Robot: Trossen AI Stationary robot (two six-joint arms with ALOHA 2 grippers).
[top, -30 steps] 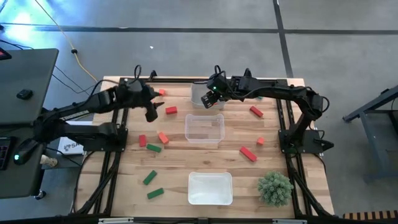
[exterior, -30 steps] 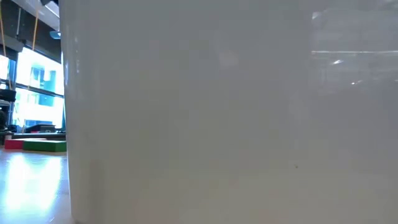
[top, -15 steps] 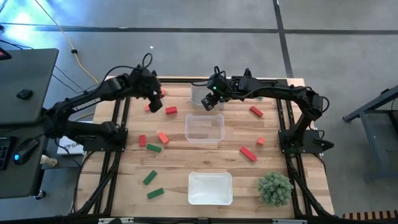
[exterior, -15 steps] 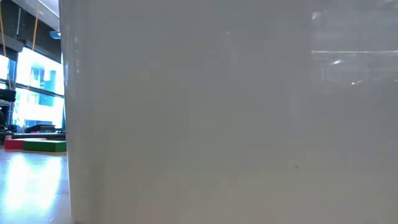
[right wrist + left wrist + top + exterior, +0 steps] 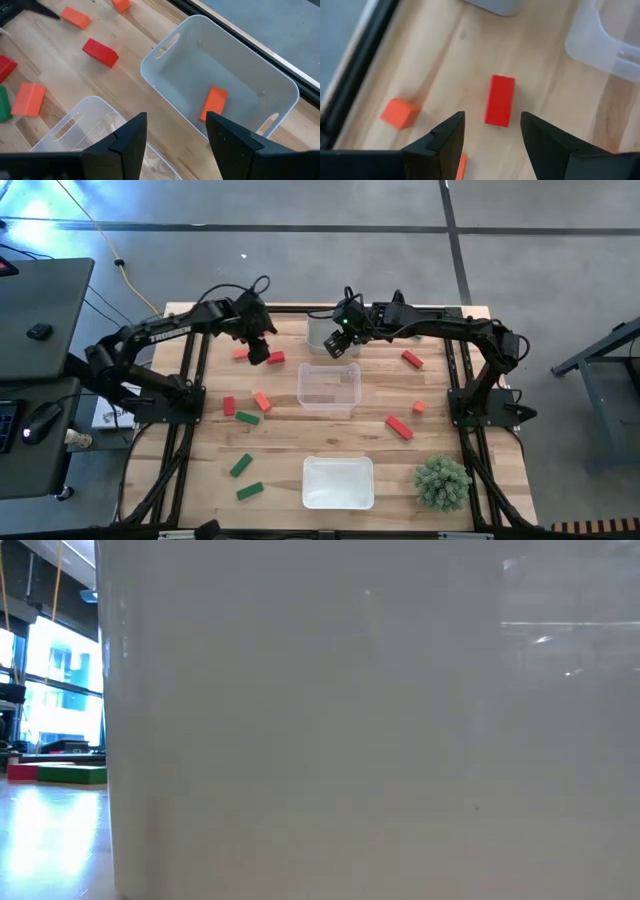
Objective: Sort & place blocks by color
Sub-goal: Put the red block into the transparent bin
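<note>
white tray (image 5: 170,65), orange block (image 5: 213,103) inside

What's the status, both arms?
Left gripper open above red bar. Right gripper open over white bin, orange block inside. Nothing in the way.

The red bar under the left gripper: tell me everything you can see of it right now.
The red bar is a solid, evenly deep-red rectangular block with sharp edges and a smooth matte look. It lies flat on the wooden table, free of everything else. The left gripper hovers above it with fingers open, not touching. An orange cube sits to one side, the clear tray to the other.
</note>
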